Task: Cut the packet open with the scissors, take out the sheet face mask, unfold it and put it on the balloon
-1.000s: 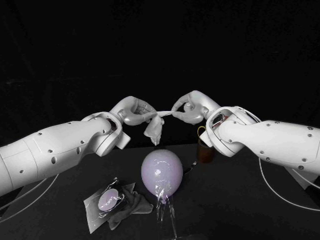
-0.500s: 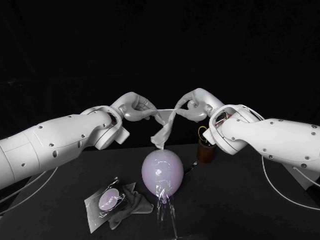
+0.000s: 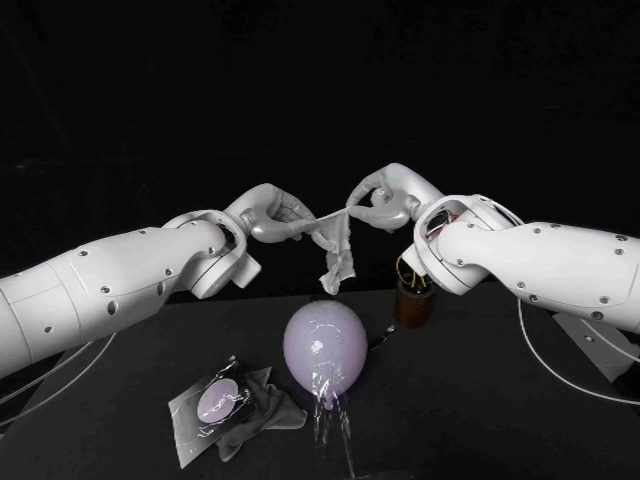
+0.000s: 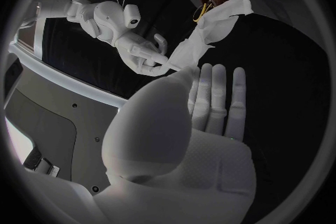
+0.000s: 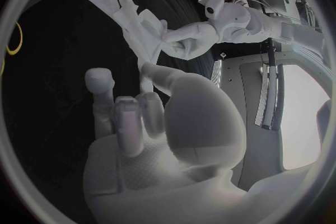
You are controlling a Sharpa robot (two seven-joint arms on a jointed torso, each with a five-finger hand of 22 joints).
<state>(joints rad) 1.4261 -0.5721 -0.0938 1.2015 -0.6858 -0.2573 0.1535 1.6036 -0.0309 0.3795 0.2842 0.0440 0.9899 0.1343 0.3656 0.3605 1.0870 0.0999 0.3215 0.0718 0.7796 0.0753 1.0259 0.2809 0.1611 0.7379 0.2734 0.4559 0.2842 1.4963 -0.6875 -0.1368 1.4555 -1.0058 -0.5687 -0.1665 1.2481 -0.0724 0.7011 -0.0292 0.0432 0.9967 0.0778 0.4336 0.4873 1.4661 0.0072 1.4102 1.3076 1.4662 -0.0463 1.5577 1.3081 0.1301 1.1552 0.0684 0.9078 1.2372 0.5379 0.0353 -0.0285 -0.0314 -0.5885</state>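
Operator: Where does the sheet mask [image 3: 335, 250] lie from the fingers?

Observer: Between them and below. The left hand [image 3: 270, 215] and the right hand [image 3: 382, 200] are raised close together, and each pinches the mask at its upper end. The span held between the two sets of fingers is short and nearly level, and the rest hangs down beneath them.

Operator: So its long axis?

Observer: Close to vertical as it hangs. In the left wrist view the mask's end meets the left hand at the thumb, while that hand's other fingers [image 4: 213, 92] lie stretched out flat beside it.

Operator: And the balloon [image 3: 325, 345]?

Observer: Straight below the gap between the fingers, standing on the worktop [image 3: 479, 400]. Neither hand looks nearer to it. The mask's free end hangs just above the balloon's top, and I can't tell whether they touch.

Operator: How does the mask look?

Observer: White, limp and bunched into a narrow, crumpled strip. It isn't spread, but a small slit-like opening shows near its free end.

Operator: What does the next move call for?

Observer: My guess is drawing the fingers apart to open it sideways before lowering it. The cut packet [image 3: 219, 405] lies on the worktop, well below the fingers on the left hand's side.
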